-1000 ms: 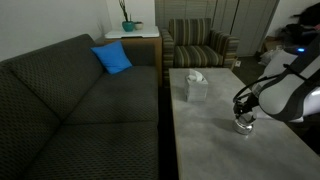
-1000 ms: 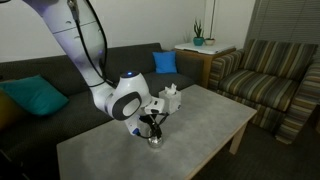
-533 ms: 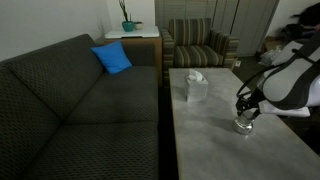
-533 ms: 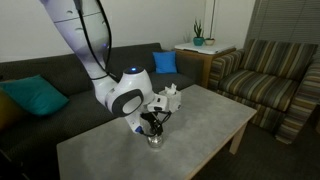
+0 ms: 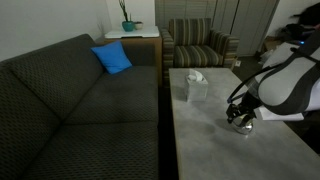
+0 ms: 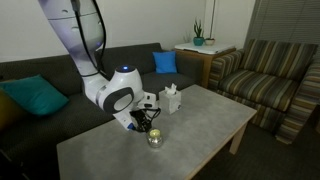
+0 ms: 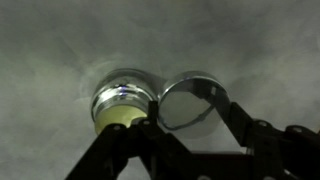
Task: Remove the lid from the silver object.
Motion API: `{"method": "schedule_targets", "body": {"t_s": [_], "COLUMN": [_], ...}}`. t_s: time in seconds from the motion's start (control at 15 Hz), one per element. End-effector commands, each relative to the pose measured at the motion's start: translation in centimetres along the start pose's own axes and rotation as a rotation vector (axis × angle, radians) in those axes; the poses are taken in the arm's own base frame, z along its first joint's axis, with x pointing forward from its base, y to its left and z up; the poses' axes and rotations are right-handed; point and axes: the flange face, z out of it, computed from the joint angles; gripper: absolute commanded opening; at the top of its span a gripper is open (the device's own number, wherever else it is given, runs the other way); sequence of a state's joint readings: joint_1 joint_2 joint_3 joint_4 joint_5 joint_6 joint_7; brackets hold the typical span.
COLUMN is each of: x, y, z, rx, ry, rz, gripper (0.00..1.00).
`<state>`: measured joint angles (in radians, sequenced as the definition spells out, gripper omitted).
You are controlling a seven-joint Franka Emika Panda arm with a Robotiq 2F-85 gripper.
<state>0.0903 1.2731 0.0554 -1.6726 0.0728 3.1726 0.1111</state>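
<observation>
The silver object (image 7: 122,98), a small round shiny pot, stands open on the grey table, and I see a pale yellowish inside. My gripper (image 7: 188,97) is shut on the lid (image 7: 186,112), a round shiny disc held on edge between the fingers, just beside the pot and off its rim. In both exterior views the gripper (image 6: 143,122) (image 5: 239,113) hangs a little above the table. The pot (image 6: 154,140) (image 5: 244,126) sits free just below and beside it.
A pale tissue box (image 5: 195,87) (image 6: 171,100) stands further along the grey table (image 6: 205,125). A dark sofa (image 5: 80,110) with a blue cushion (image 5: 112,58) runs along one table edge. A striped armchair (image 6: 275,85) stands past the far end.
The gripper has risen and shifted sideways toward the sofa, carrying the lid off the pot. The pot stays in place, now uncovered.
</observation>
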Motion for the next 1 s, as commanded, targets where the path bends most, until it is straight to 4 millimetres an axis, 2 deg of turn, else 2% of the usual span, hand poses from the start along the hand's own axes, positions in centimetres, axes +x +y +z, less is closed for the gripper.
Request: {"method": "schedule_targets", "body": {"t_s": [0.0,0.33,0.4,0.53,0.93], "x": [-1.3,-3.3,-3.0,-3.6,-3.5], "y": [-0.8,-0.6,-1.2,-1.0,-1.0], "z": [0.4,2.6,2.2,2.7,2.7], "rx": [0.04,0.035,0.028,0.027,0.027], "ry": [-0.066,-0.129,-0.098,-0.108,-0.109], "rz": [-0.047,-0.079,-0.051,-0.055,-0.057], "gripper": [0.44,0.44,0.69,0.69,0.69]}}
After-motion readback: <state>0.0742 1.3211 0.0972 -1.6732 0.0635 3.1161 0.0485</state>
